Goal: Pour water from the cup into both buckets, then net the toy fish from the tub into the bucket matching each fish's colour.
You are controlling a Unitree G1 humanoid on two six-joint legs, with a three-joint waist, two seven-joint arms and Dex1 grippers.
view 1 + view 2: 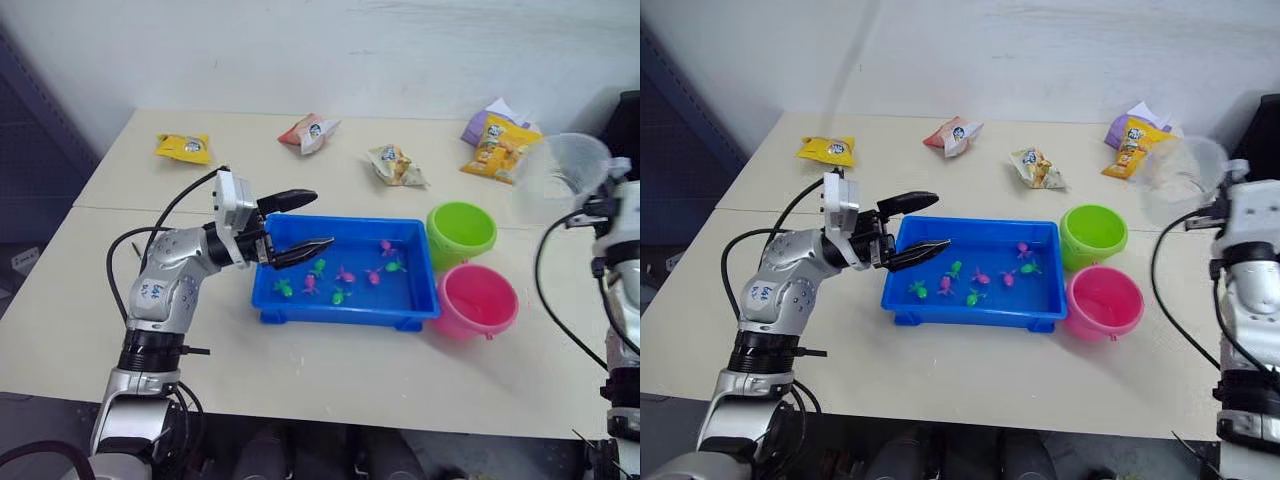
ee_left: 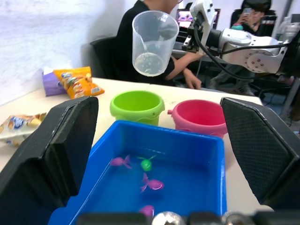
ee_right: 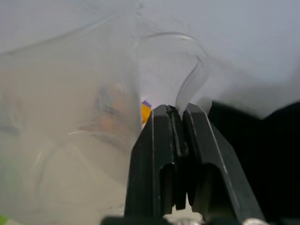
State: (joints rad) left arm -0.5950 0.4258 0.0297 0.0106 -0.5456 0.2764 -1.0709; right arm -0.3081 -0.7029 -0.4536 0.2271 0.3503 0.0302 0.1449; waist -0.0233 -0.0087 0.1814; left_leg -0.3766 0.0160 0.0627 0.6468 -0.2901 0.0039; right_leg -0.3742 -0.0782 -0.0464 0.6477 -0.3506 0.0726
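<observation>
Our left gripper (image 1: 300,226) hangs wide open and empty over the left end of the blue tub (image 1: 345,310), which sits mid-table. The pink and green toy fish (image 1: 343,273) float just beyond its fingertips, untouched. Right of the tub stand the green bucket (image 1: 461,231) and, nearer us, the pink bucket (image 1: 473,300), touching each other. Farthest right, our right gripper (image 3: 177,123) is clamped narrow on the clear cup's (image 1: 558,175) handle, holding it raised and tilted, up and to the right of the green bucket.
</observation>
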